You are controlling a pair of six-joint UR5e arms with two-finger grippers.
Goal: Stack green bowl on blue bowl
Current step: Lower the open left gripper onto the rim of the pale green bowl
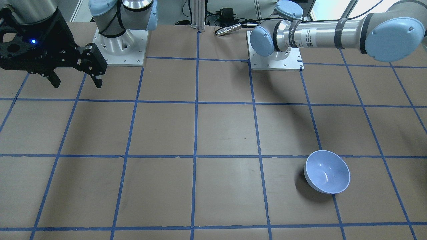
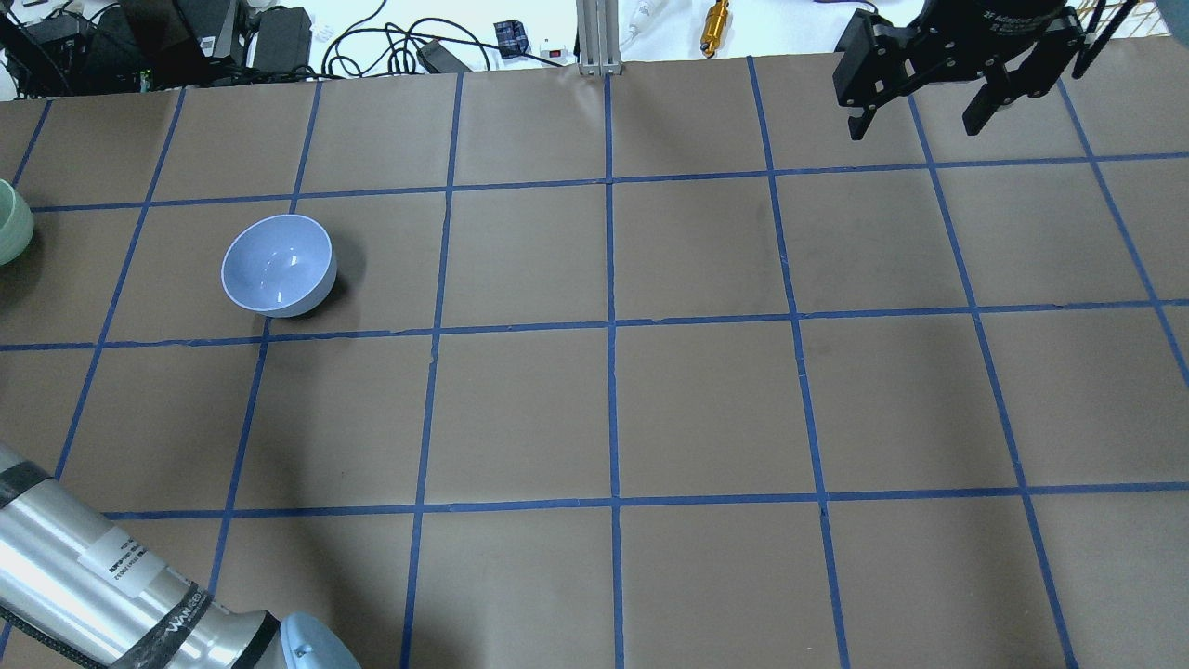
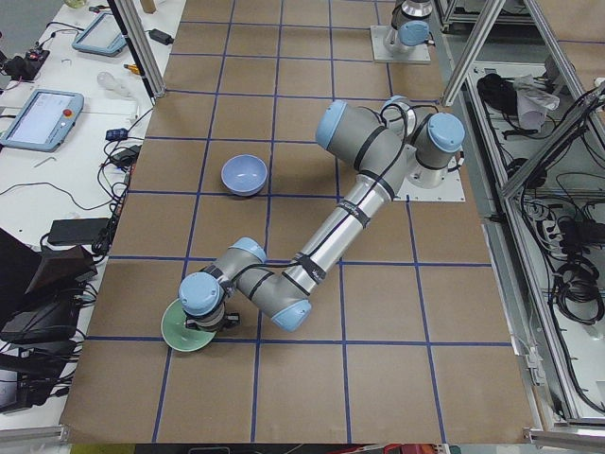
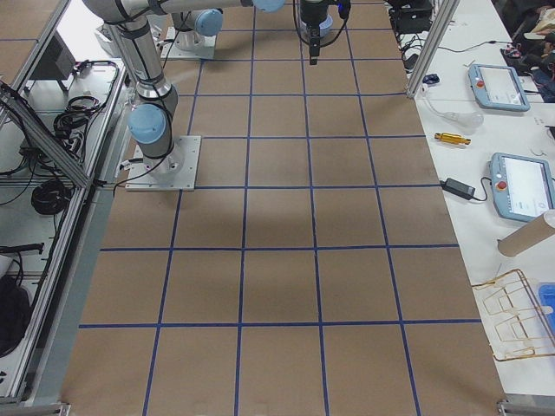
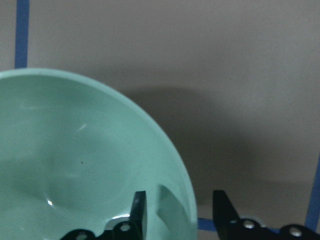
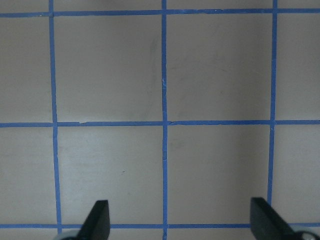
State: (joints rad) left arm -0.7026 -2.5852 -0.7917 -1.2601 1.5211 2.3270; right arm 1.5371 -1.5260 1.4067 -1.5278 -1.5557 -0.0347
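The mint-green bowl [image 5: 75, 165] sits upright at the table's far left end; it also shows in the exterior left view [image 3: 178, 333] and at the overhead view's edge [image 2: 11, 223]. My left gripper [image 5: 180, 200] is open and straddles its rim, one finger [image 5: 139, 210] inside the bowl and one outside, neither visibly touching. The periwinkle-blue bowl [image 2: 277, 265] stands upright and empty on the table, apart from the green one; it also shows in the front view [image 1: 327, 171]. My right gripper [image 2: 920, 111] is open and empty, high over the far right of the table.
The brown table [image 2: 613, 409] carries a blue tape grid. Cables, a power supply [image 2: 279, 32] and a brass tool [image 2: 716, 17] lie beyond the far edge. The arm bases [image 1: 275, 61] stand at the robot's side.
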